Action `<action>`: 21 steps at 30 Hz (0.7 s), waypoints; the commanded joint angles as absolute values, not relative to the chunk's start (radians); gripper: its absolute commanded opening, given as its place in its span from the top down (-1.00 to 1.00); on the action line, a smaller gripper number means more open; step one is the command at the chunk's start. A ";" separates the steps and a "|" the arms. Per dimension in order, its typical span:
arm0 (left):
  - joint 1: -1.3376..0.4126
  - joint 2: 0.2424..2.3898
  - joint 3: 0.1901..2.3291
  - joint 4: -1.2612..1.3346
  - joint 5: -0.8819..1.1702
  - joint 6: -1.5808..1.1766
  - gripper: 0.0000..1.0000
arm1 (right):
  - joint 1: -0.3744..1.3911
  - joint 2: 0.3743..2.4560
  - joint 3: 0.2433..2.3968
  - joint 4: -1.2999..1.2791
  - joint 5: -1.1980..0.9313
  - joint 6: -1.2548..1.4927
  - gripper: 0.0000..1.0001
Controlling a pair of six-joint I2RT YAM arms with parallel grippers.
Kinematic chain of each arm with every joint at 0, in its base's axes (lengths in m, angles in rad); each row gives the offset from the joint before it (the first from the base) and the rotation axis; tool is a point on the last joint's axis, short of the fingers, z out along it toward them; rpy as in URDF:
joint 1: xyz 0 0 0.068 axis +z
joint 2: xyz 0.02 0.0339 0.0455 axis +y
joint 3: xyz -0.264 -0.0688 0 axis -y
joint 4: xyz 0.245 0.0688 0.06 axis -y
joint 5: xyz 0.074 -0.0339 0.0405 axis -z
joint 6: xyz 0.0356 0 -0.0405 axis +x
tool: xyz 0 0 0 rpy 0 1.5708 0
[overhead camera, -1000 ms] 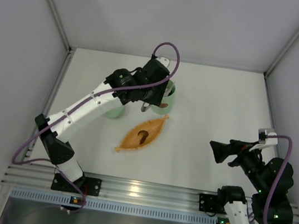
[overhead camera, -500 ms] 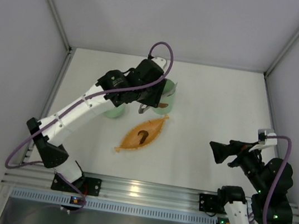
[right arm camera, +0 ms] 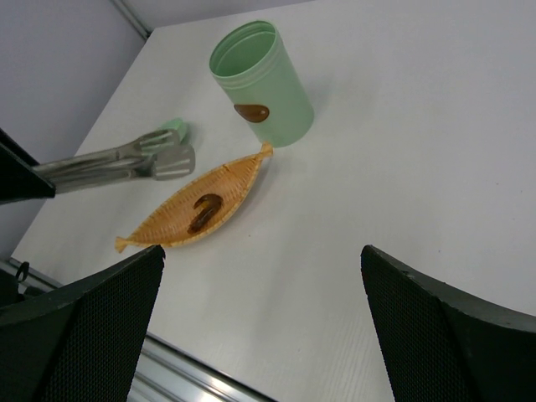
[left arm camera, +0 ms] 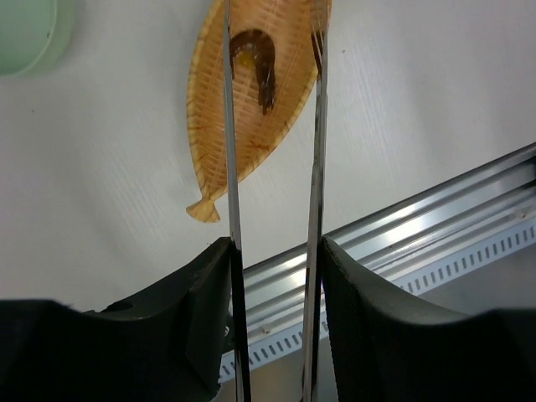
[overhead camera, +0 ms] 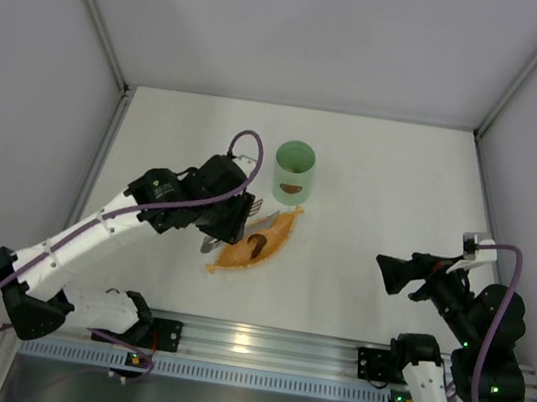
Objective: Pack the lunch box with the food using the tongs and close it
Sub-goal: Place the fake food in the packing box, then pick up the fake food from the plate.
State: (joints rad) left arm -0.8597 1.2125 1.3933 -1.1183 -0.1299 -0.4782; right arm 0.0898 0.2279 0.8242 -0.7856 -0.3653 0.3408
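The mint-green lunch box [overhead camera: 294,172] [right arm camera: 260,84] stands upright and open beyond the orange leaf-shaped tray [overhead camera: 240,255] [right arm camera: 167,228]. One curved dark red-brown piece of food [overhead camera: 256,245] [left arm camera: 260,63] [right arm camera: 203,212] lies on the tray. My left gripper [overhead camera: 226,217] [left arm camera: 275,251] is shut on the silver tongs [left arm camera: 228,126] [right arm camera: 126,163]. Their two arms stand apart, with the tips over the tray's far end. The green lid [left arm camera: 25,33] [right arm camera: 173,127] lies flat left of the tray. My right gripper [overhead camera: 394,272] [right arm camera: 261,251] hangs open and empty to the right.
An aluminium rail [overhead camera: 258,341] [left arm camera: 435,226] runs along the table's near edge. Grey walls [overhead camera: 54,78] close in the left, back and right sides. My left arm [overhead camera: 102,232] stretches over the table's left half.
My left gripper has pulled back from over the lunch box toward the near left, carrying the tongs, and now sits by the tray. The lunch box is uncovered. The right arm stays still.
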 commanded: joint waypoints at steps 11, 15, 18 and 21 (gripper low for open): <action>-0.880 1.184 1.189 -1.071 -0.067 -0.503 0.02 | 0.098 0.230 0.833 -0.799 -0.360 0.328 -0.99; -0.887 1.201 1.175 -1.069 -0.064 -0.495 0.03 | 0.097 0.233 0.836 -0.798 -0.360 0.328 -0.99; -0.891 1.210 1.169 -1.062 -0.063 -0.495 0.03 | 0.097 0.236 0.836 -0.796 -0.362 0.328 -0.99; -0.894 1.218 1.166 -1.057 -0.072 -0.497 0.03 | 0.098 0.236 0.836 -0.796 -0.362 0.328 -0.99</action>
